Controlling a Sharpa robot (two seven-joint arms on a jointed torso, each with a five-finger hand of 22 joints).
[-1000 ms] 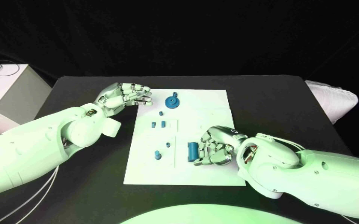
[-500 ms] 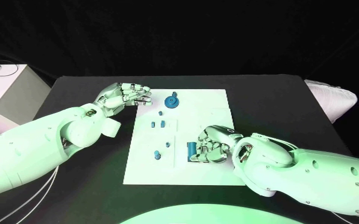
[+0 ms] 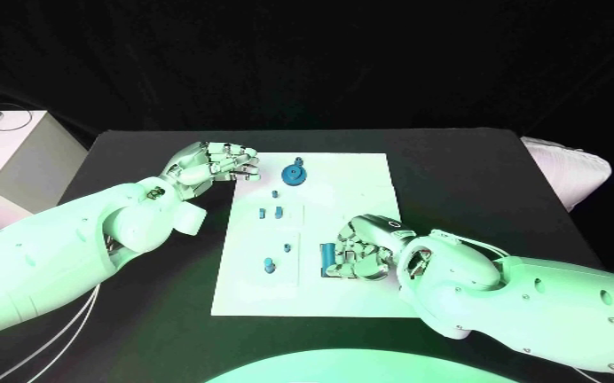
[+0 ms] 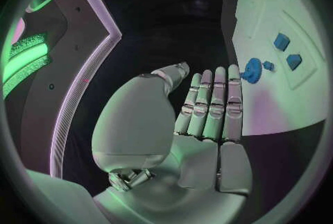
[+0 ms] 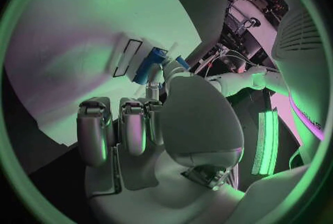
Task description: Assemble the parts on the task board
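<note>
While the right robot hand (image 3: 356, 250) curls against the blue cylinder (image 3: 326, 254) on the task board (image 3: 345, 188), a stray push could tip it; the left robot hand (image 3: 215, 163) waits open, off the board.

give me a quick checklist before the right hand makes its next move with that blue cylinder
1. Right hand on the blue cylinder: curled fingers touch its side over the task board. Ok.
2. Firmness of that touch: contact points are hidden by the fingers. Cannot tell.
3. Left hand out of the way: off the board's far left corner, holding nothing, fingers together. Ok.
4. Blue gear apart from the working hand: at the far end of the board. Ok.
5. Small blue parts undisturbed: lying on the board left of the cylinder. Ok.
6. Target slot for the cylinder: not discernible. Cannot tell.
</note>
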